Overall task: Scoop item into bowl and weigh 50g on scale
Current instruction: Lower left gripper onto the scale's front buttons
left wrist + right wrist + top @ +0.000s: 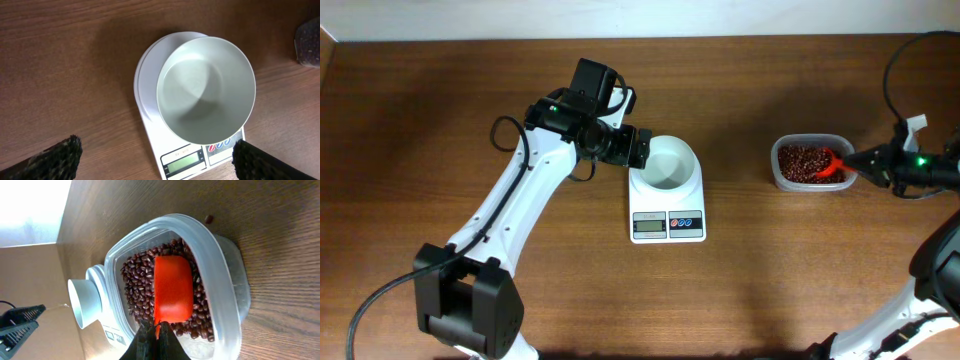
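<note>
Tabletop (420, 120), bowl (670, 160) on scale (668, 226), scoop (173, 294) in beans (135, 280)

Even warm light; soft shadow beside scale (667, 226); blown-out glare top left, right wrist view; left fingertips (56, 161) perhaps defocused.

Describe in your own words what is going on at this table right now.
Two robot arms are partway through weighing out beans. The right gripper is shut on the handle of a red scoop, whose head rests in the beans inside a clear tub. The white bowl sits empty on the scale, and the left gripper is open beside it, holding nothing. No beans have reached the bowl yet.
</note>
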Robot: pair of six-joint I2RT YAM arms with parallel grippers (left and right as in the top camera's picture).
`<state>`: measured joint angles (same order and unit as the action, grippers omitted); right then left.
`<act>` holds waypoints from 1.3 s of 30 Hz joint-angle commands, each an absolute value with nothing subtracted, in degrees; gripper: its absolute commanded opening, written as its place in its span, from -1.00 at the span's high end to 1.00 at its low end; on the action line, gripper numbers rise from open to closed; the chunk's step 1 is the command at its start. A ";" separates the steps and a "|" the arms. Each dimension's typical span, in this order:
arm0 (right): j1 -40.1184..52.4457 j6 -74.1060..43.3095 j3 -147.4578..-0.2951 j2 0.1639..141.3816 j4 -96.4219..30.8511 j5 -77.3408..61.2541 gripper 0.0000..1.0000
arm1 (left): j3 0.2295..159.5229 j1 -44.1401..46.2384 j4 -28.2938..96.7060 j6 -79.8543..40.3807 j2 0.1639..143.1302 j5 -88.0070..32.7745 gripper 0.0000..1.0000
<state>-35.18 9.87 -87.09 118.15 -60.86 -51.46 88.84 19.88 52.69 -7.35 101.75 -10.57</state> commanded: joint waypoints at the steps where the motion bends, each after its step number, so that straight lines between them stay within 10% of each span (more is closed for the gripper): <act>1: -35.75 10.72 -86.78 118.67 -61.32 -53.47 0.92 | 89.93 20.14 52.56 -8.08 102.28 -11.16 -0.98; 11: -35.75 10.74 -86.85 118.65 -61.71 -53.36 0.92 | 89.93 20.14 52.56 -8.08 102.28 -11.18 -0.85; 12: -35.75 10.74 -86.85 118.65 -61.67 -53.36 0.92 | 89.93 20.14 53.08 -8.08 102.28 -11.25 1.00; 32: -35.68 10.72 -86.83 118.65 -61.25 -50.11 0.66 | 77.28 39.13 52.38 6.33 102.24 -5.96 1.00; 35: -35.68 10.72 -86.83 118.65 -61.23 -50.09 0.43 | 75.46 39.11 49.69 6.33 102.24 -5.93 1.00; 39: -35.68 10.72 -86.83 118.65 -61.25 -49.65 -0.40 | 75.46 39.13 48.03 6.33 102.24 -5.93 1.00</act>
<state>-35.46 10.46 -87.09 118.26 -61.30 -50.70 75.92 38.96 48.93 5.19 101.86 -6.55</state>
